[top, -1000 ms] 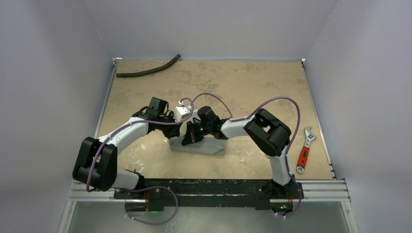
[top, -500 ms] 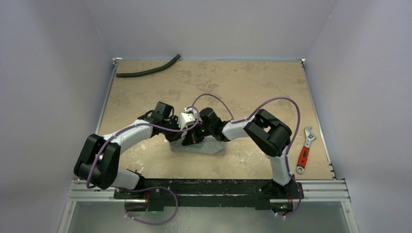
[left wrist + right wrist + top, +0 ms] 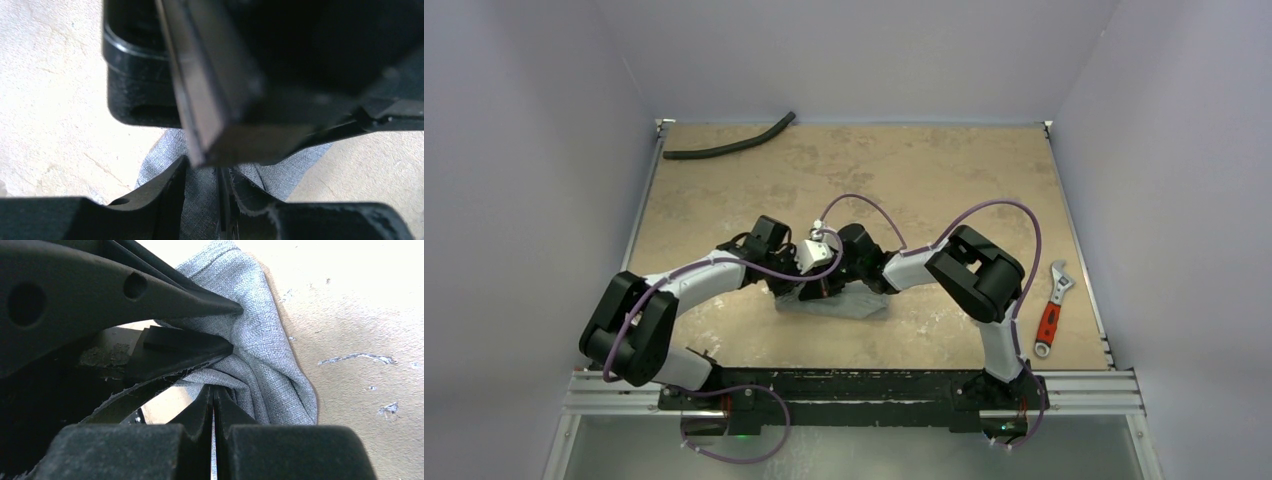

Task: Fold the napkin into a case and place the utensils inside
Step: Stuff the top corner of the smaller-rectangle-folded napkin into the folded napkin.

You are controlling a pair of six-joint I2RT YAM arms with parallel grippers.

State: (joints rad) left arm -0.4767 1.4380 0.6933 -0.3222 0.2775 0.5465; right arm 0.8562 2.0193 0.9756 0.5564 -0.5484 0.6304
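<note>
Glossy white shells and chunky black joint housings make up the left arm (image 3: pixel 692 278) and right arm (image 3: pixel 984 280), with a purple cable (image 3: pixel 1009 206) looping along each. The left hand (image 3: pixel 204 172) and right hand (image 3: pixel 213 395) are matte black, with tapered fingers (image 3: pixel 150 295). Round holes pierce the left's, and the pads look rough-grained.

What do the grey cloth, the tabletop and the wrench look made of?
The cloth is woven fabric, matte: threads show close up. The tabletop looks like mottled beige stone or laminate, matte; can't tell which. The wrench has a bare silvery metal head and a red handle, probably plastic-coated.
</note>
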